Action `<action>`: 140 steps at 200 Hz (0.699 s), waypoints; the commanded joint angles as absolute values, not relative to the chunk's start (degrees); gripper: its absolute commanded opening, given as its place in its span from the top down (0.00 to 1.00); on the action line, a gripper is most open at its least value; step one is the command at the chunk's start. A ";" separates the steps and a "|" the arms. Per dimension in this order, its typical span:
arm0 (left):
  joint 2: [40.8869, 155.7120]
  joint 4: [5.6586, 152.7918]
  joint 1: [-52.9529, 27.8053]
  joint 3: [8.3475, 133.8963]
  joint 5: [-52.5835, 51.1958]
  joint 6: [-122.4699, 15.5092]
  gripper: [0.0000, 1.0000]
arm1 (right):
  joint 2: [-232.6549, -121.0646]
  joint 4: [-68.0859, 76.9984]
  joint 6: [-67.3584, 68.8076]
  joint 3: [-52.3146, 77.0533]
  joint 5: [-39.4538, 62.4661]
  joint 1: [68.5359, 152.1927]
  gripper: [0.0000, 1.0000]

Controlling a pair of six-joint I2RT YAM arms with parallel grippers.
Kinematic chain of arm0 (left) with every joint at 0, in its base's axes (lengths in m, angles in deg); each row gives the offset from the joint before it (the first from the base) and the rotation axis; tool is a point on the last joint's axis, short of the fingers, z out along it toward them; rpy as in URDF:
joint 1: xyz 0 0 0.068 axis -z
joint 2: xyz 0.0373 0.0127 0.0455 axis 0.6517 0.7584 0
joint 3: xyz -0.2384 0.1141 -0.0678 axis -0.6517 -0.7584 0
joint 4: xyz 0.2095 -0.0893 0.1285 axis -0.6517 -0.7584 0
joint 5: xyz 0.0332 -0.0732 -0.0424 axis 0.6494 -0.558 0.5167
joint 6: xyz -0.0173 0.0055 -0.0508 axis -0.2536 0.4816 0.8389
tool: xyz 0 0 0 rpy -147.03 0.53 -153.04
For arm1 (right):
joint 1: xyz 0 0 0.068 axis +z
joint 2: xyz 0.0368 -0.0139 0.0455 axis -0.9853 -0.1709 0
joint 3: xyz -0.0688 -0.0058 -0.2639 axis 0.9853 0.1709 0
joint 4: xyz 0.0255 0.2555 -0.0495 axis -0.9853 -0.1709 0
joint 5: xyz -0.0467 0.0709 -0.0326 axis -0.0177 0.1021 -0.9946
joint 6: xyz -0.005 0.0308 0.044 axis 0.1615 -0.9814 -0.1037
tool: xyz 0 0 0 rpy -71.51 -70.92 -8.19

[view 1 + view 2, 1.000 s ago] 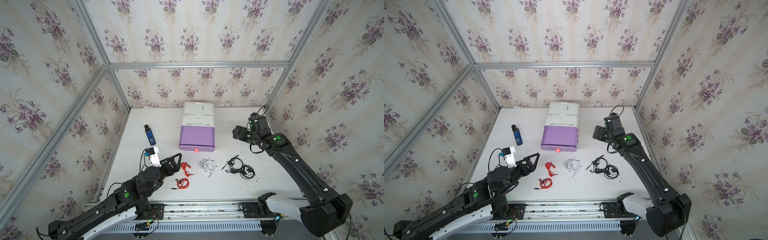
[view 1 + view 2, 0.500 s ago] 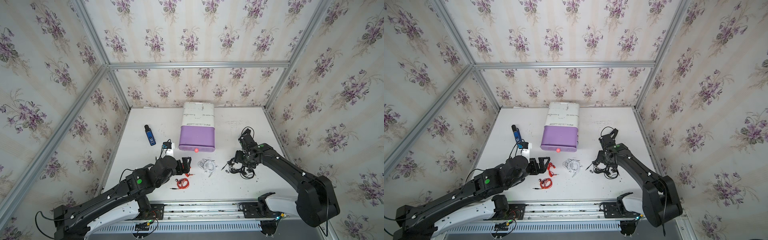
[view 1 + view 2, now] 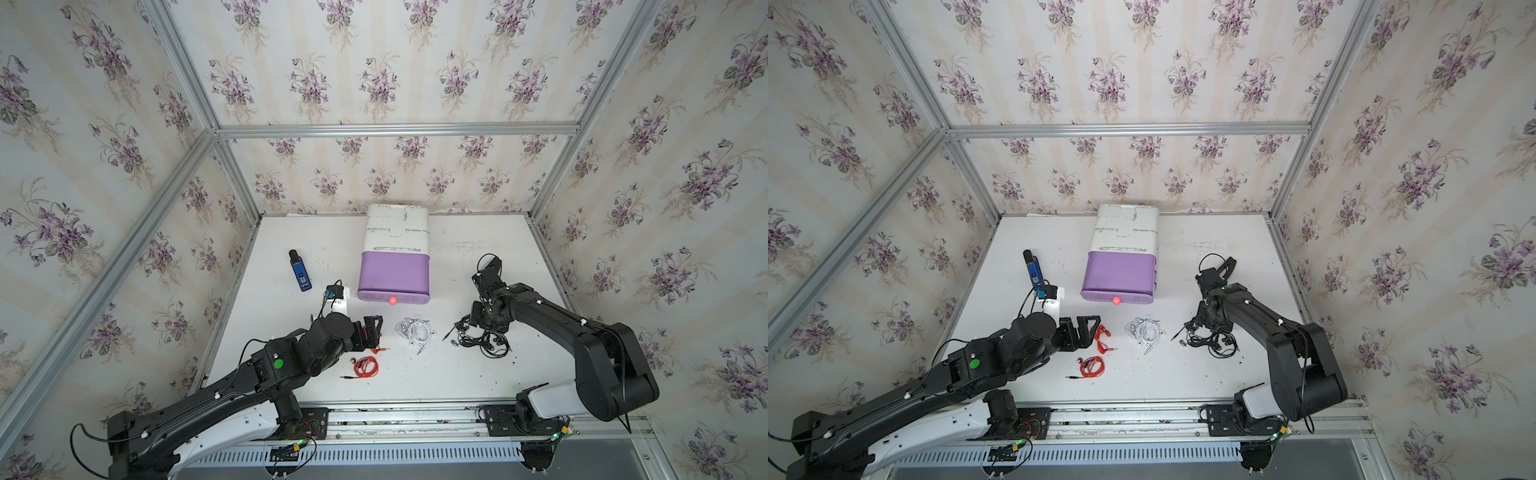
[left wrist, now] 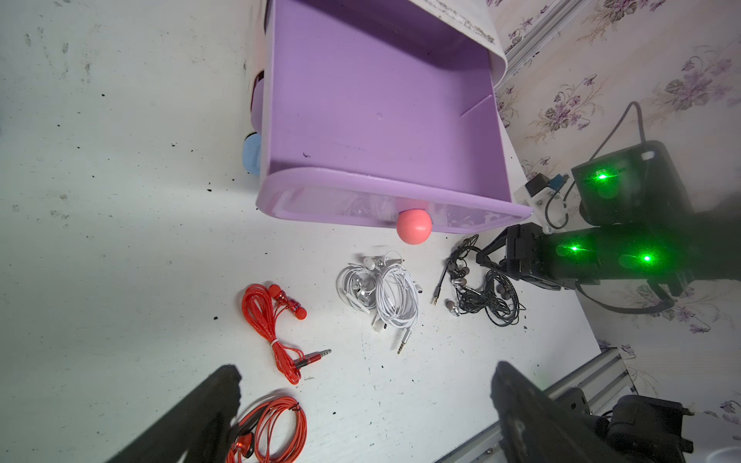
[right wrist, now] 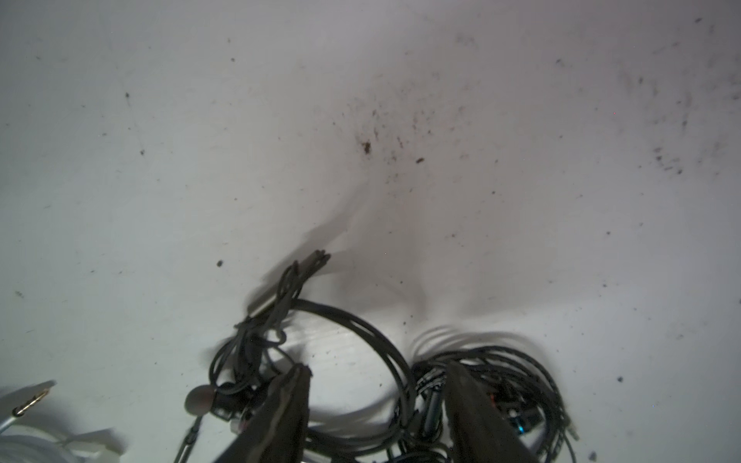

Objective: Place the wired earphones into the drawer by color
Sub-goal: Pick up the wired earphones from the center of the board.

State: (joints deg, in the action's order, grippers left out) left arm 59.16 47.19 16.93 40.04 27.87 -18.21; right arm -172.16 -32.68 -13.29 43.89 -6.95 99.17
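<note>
Nearest the front rail, a coil of red earphones (image 3: pixel 365 368) lies on the white table (image 3: pixel 436 386), with a wide bare strip to its right. Just beyond, the left gripper (image 3: pixel 372 332) hovers with its jaws spread wide, holding nothing, close by a second red set (image 4: pixel 272 320). The white earphones (image 3: pixel 413 332) sit mid-row. The right gripper (image 5: pixel 379 366) is down in the black earphones (image 3: pixel 484 343), jaws apart astride the cords, not pinching. Further back the purple drawer (image 3: pixel 392 272) stands pulled out, its front rim near the white set, and a blue gadget (image 3: pixel 300 270) lies off to the left
</note>
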 commanded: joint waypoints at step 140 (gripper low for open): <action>57.45 47.41 16.90 38.74 29.61 -18.84 0.00 | -180.73 -27.78 -5.02 41.15 -4.34 96.42 0.87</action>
